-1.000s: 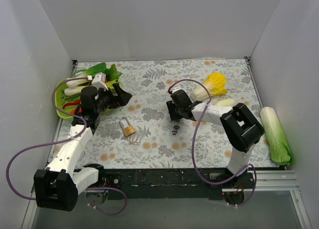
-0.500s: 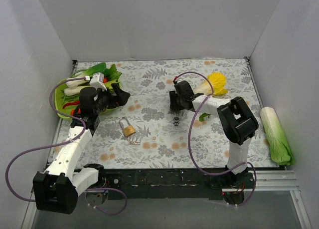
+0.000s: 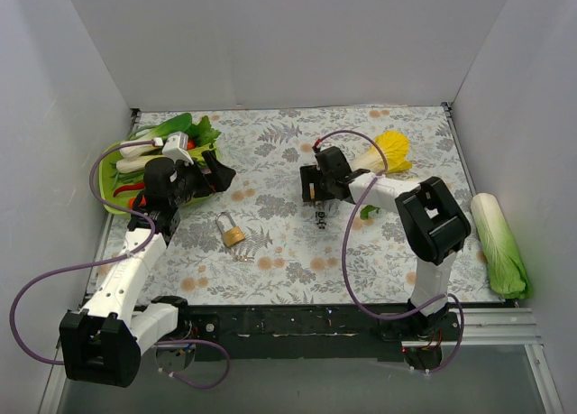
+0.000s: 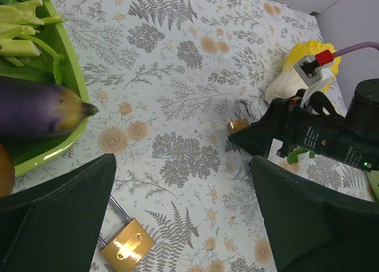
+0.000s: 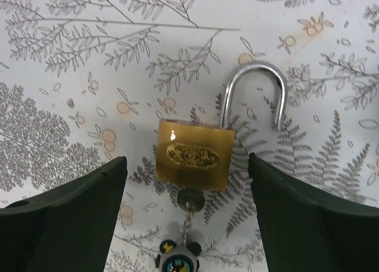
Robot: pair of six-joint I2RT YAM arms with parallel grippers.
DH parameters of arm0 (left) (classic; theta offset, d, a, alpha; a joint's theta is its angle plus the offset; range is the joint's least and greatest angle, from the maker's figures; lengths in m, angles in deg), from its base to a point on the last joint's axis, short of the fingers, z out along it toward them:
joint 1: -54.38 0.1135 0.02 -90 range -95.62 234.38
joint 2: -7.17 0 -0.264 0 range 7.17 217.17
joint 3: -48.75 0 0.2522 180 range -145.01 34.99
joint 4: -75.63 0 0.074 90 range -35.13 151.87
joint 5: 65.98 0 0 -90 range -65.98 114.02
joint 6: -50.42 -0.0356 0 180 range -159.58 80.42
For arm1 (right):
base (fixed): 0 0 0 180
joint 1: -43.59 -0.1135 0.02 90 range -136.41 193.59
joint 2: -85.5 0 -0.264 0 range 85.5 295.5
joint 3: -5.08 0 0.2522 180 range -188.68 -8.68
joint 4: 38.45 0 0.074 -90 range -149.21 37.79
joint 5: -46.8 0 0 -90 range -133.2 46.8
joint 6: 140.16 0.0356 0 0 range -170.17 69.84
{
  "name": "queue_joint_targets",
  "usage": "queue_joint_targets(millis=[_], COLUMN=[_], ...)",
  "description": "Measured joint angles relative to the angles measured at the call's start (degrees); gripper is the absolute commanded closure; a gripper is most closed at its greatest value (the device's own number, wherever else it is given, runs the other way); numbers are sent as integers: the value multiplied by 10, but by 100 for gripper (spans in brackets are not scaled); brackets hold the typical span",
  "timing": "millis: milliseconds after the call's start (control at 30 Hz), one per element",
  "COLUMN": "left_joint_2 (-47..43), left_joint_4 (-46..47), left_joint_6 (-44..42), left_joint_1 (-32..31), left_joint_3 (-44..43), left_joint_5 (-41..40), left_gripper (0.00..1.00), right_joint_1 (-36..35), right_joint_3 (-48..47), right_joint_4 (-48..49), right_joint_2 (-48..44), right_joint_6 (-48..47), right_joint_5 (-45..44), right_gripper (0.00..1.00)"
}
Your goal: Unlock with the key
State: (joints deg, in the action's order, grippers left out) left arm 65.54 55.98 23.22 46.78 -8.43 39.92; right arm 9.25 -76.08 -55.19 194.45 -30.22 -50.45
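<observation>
So the key [image 5: 188, 202] is sitting in the bottom of the small lock [image 5: 192, 155], near the middle of the desk [image 5: 59, 76], with its little black head hanging off below. The shackle [image 5: 251, 88] has one leg popped free, so I'd say it's basically unlocked. The right pincer [image 5: 185, 165] hangs wide open right over it, a finger on either side, touching nothing. Main worry: the lock is a smooth, rounded brass block lying flat, so a clumsy close would probably shove or spin it instead of gripping. The key is tiny and thin, so a nudge could tip it out of the keyhole or snag that dangly head. The loose shackle is slick polished steel, a U shape that could swing shut if bumped. The desk looks like matte floral cloth, so there's some friction, but it might bunch up. The left pincer [image 4: 182, 165] is wide open too, holding nothing, near a second lock [image 4: 126, 246] that's bigger, brass and boxy, so don't confuse them. Beside that there's a green plastic tray [image 4: 74, 100] with a glossy eggplant [image 4: 35, 109].
</observation>
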Motion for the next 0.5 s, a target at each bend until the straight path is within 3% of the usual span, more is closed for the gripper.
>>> queue_joint_targets(millis=[300, 500], left_joint_2=[1, 6], left_joint_4=[-2, -4], left_joint_6=[-4, -4], left_joint_1=[0, 0], left_joint_3=[0, 0], left_joint_5=[-20, -31], left_gripper=[2, 2], right_joint_1=[-1, -52], right_joint_3=[76, 146], right_joint_4=[2, 45], right_joint_2=[-121, -234], right_joint_6=[-14, -38], right_joint_5=[7, 52], right_gripper=[13, 26])
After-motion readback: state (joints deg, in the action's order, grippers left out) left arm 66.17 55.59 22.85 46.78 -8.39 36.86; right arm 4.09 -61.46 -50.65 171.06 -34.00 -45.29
